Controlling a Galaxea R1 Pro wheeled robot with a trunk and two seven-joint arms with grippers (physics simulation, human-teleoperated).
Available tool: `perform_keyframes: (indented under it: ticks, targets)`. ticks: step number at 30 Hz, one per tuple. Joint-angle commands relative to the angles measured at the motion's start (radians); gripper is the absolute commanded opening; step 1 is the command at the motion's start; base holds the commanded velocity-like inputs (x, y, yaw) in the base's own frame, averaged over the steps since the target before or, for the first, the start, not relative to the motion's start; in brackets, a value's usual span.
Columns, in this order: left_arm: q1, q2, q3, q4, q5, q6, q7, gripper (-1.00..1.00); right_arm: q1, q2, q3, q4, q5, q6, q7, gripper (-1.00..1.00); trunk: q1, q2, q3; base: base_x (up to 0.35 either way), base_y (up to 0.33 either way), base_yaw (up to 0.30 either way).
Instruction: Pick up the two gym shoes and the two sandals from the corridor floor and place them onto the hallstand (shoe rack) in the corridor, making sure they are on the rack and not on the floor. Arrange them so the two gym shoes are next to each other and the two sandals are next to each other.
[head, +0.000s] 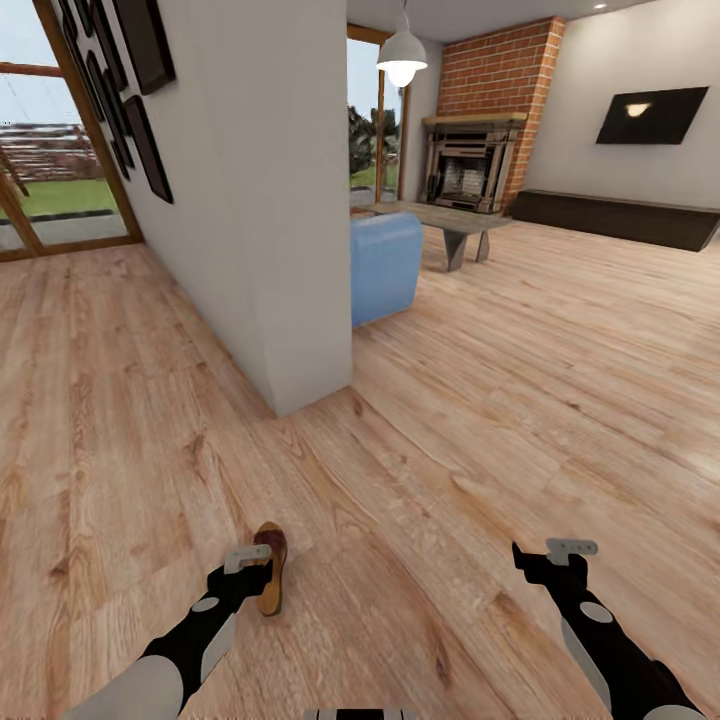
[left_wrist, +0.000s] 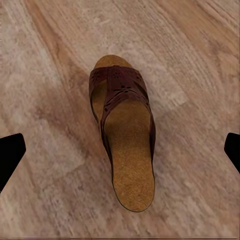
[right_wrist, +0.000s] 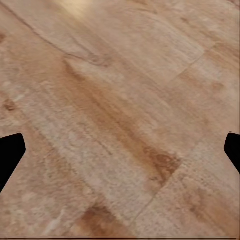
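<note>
One dark brown sandal (head: 272, 578) with a tan footbed lies flat on the wood-plank corridor floor (head: 400, 520), near the bottom left of the head view. My left gripper (head: 246, 566) hangs above it, open. In the left wrist view the sandal (left_wrist: 125, 145) lies lengthwise between the two dark fingertips (left_wrist: 10, 152), untouched. My right gripper (head: 553, 560) is open over bare floor (right_wrist: 120, 115), well to the sandal's right. The gym shoes, the other sandal and the hallstand are out of view.
A white partition wall (head: 260, 200) ends in a corner straight ahead. Behind it stand a blue armchair (head: 385, 265) and a grey coffee table (head: 455, 225). A brick fireplace (head: 475, 150) and a dark low bench (head: 620, 215) are farther back. Glass doors (head: 50, 170) are far left.
</note>
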Motion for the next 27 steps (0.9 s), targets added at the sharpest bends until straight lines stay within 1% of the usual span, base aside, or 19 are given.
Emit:
perform_keyframes:
  ticks: [1, 13, 14, 17, 20, 27]
  targets:
    - [-0.001, 0.000, 0.006, 0.001, -0.006, -0.003, 0.002, 1.00, 0.000, -0.001, 0.004, 0.000, -0.010, -0.004, -0.003, 1.00, 0.000, -0.001, -0.006, 0.000, 0.000, 0.000]
    - [-0.001, 0.002, 0.006, 0.001, -0.006, -0.007, 0.002, 1.00, 0.000, -0.001, 0.003, 0.000, -0.011, -0.003, -0.004, 1.00, 0.006, -0.003, -0.069, 0.000, 0.000, 0.000]
    - [-0.001, 0.002, 0.006, 0.001, -0.006, -0.015, 0.002, 1.00, 0.000, -0.001, 0.003, 0.001, -0.011, -0.003, -0.004, 1.00, 0.006, -0.004, -0.075, 0.000, 0.000, 0.000]
    - [-0.001, 0.000, 0.004, 0.001, -0.009, -0.081, 0.002, 1.00, 0.000, 0.000, 0.003, 0.001, -0.011, -0.004, -0.004, 1.00, 0.007, -0.004, -0.091, 0.000, 0.000, 0.000]
    - [-0.001, -0.001, 0.005, 0.002, -0.010, -0.117, 0.002, 1.00, 0.000, 0.000, 0.003, 0.001, -0.011, -0.004, -0.004, 1.00, 0.009, -0.005, -0.107, 0.000, 0.000, 0.000]
    - [-0.002, -0.008, 0.007, 0.001, -0.011, -0.146, 0.001, 1.00, 0.000, 0.001, 0.002, 0.000, -0.012, -0.004, -0.004, 1.00, 0.012, -0.007, -0.146, 0.000, 0.000, 0.000]
